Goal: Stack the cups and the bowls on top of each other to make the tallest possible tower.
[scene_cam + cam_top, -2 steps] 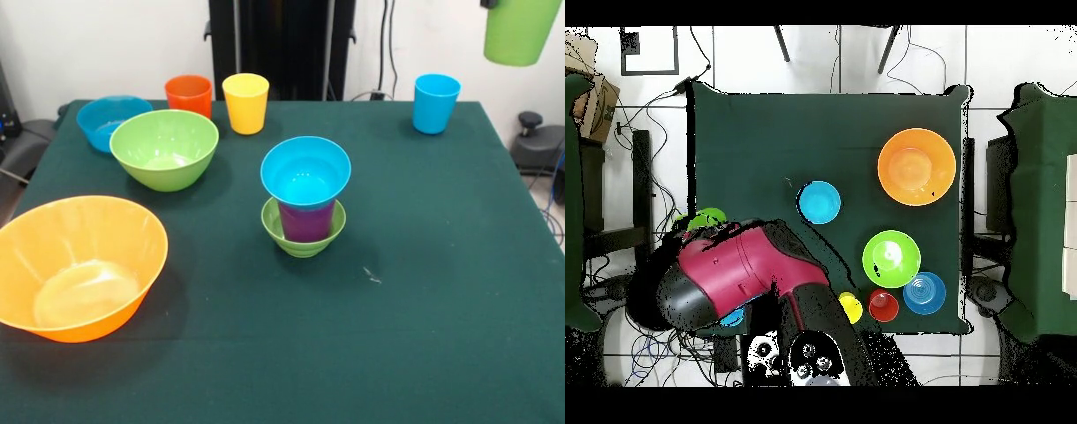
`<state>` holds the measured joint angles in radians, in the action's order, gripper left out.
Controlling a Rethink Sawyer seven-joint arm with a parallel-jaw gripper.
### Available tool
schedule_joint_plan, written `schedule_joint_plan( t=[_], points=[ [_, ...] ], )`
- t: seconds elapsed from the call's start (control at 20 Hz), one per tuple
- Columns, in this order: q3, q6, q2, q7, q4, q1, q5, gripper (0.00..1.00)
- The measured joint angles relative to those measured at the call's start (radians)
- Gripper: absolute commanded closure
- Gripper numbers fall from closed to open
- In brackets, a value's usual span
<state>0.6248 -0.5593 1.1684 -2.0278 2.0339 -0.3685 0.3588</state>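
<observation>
The tower stands mid-table: a small green bowl (303, 237), a purple cup (306, 221) in it, and a small blue bowl (305, 170) (820, 202) on top. A green cup (521, 31) (708, 217) hangs in the air off the table's side, well apart from the tower. My gripper (491, 4) is shut on it, and only a dark tip shows at the picture's top edge. Orange cup (189, 94), yellow cup (245, 102) and light blue cup (436, 103) stand upright along the far edge.
A very large orange bowl (78, 265) (916, 166) sits at the near left. A medium green bowl (164, 148) and a medium blue bowl (110, 119) stand behind it. The red arm (735, 275) covers one table corner from above. The cloth (424, 291) is dark green.
</observation>
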Motion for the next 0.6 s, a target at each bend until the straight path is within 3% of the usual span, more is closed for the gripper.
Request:
schedule_joint_plan(
  t=[0.6],
  points=[
    [0.000,0.000,-0.080,0.000,-0.021,-0.004,0.038,1.00]
  ],
)
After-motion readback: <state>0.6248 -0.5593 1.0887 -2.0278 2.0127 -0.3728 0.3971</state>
